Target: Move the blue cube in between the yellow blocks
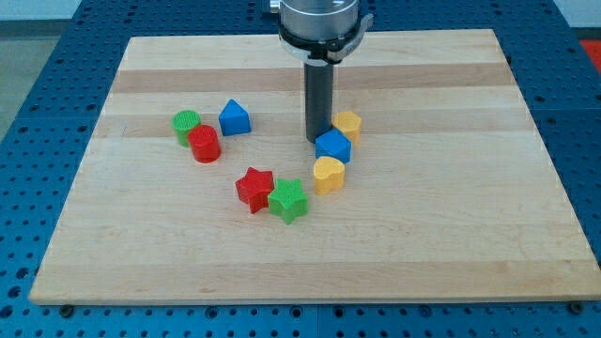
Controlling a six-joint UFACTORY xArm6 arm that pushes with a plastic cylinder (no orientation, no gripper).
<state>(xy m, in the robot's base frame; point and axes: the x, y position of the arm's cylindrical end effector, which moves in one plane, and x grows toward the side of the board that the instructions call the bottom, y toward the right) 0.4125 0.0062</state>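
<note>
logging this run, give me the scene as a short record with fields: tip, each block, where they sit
tip: my tip sits at the view's upper left edge of the blue cube
blue cube: between the yellow blocks, touching or nearly touching both
yellow blocks: one above right of the cube, one heart-like below it
red star: against the green star
green cylinder: against the red cylinder
blue triangular block: right of those cylinders
surface: wooden board

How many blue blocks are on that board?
2. The blue cube sits right of centre between two yellow blocks, touching my tip. A blue block with a peaked top lies further left. None seems hidden.
</note>
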